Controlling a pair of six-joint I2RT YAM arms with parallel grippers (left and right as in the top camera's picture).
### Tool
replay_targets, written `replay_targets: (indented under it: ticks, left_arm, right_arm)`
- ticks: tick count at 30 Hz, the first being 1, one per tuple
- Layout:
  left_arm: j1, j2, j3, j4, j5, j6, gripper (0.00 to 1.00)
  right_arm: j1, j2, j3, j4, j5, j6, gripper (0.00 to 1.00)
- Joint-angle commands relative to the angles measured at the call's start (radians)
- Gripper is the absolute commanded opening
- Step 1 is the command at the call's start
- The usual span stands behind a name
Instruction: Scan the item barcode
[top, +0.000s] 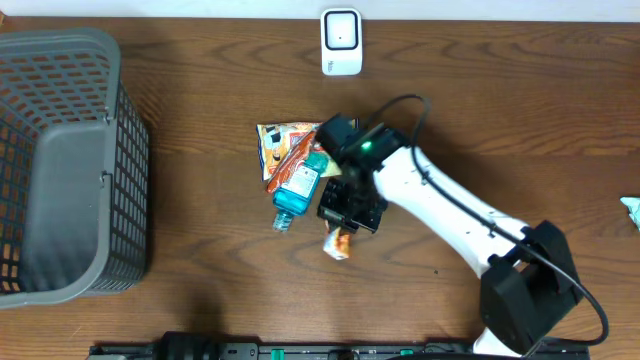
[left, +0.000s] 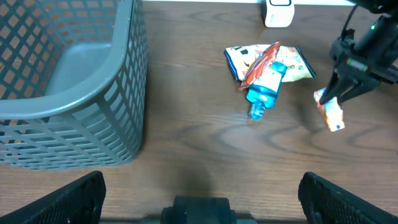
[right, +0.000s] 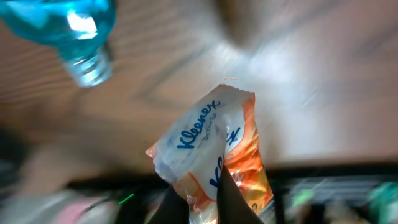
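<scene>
The left gripper is seen wide open and empty, well apart from the item. To the right of it, the Kleenex pack is grasped by one end between the closed fingers of the right gripper, so this arm is judged to be the one for the move. The long axis of the pack is directed away from the fingers, toward the near table edge. The scanner is placed on the opposite side of the gripper, well beyond it. The blue bottle and the snack bag are lying just beside the gripper. The pack probably has to be carried across and turned toward the scanner. The barcode cannot be made out.
</scene>
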Motion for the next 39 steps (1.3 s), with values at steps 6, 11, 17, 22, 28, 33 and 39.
replay_targets:
  ticks: [6, 11, 17, 22, 28, 33, 39]
  left_arm:
    - [0.005, 0.004, -0.002, -0.076, 0.005, -0.001, 0.99]
    - [0.005, 0.004, -0.002, -0.076, 0.005, -0.001, 0.99]
    - [0.005, 0.004, -0.002, -0.076, 0.005, -0.001, 0.99]
    - [0.005, 0.004, -0.002, -0.076, 0.005, -0.001, 0.99]
    - [0.005, 0.004, -0.002, -0.076, 0.005, -0.001, 0.99]
    - [0.005, 0.004, -0.002, -0.076, 0.005, -0.001, 0.99]
    - [0.005, 0.004, -0.002, -0.076, 0.005, -0.001, 0.99]
  right_arm:
    - [-0.137, 0.004, 0.006, 0.043, -0.438, 0.098, 0.01]
    - [-0.190, 0.004, 0.006, 0.100, -0.596, -0.190, 0.01]
    - [-0.214, 0.004, 0.006, 0.144, -0.481, -0.453, 0.01]
    - [-0.196, 0.004, 0.000, 0.142, -0.220, -0.678, 0.01]
    - [-0.167, 0.004, -0.007, 0.148, -0.290, -0.983, 0.01]
    - [-0.152, 0.004, -0.053, 0.148, -0.536, -1.186, 0.01]
    - [-0.135, 0.004, -0.124, 0.183, -0.492, -1.210, 0.02]
